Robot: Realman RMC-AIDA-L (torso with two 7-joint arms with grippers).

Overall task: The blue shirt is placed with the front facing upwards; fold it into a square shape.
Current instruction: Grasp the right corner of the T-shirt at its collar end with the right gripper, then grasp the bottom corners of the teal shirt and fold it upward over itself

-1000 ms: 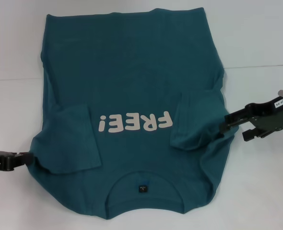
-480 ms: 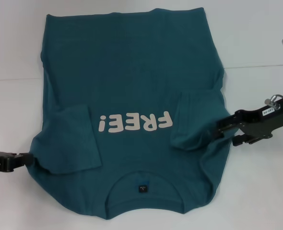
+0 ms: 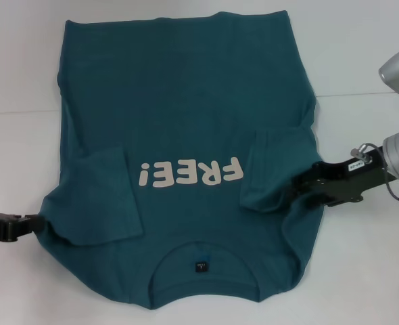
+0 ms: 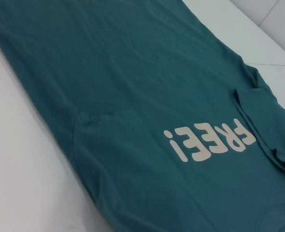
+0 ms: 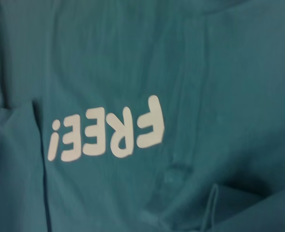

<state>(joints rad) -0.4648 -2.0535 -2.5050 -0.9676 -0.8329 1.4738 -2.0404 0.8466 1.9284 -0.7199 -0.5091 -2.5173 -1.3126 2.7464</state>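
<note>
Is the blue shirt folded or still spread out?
Partly folded: blue shirt body lies flat, both sleeves folded inward beside the FREE! print.

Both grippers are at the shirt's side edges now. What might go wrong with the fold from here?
The right gripper reaches in by the sleeve already folded over the blue shirt; it may catch only that loose flap, not the body edge. The left gripper sits at the opposite edge, nearer the collar, so an uneven lift could skew the fold. The fabric is already wrinkled near the right gripper and may bunch.
</note>
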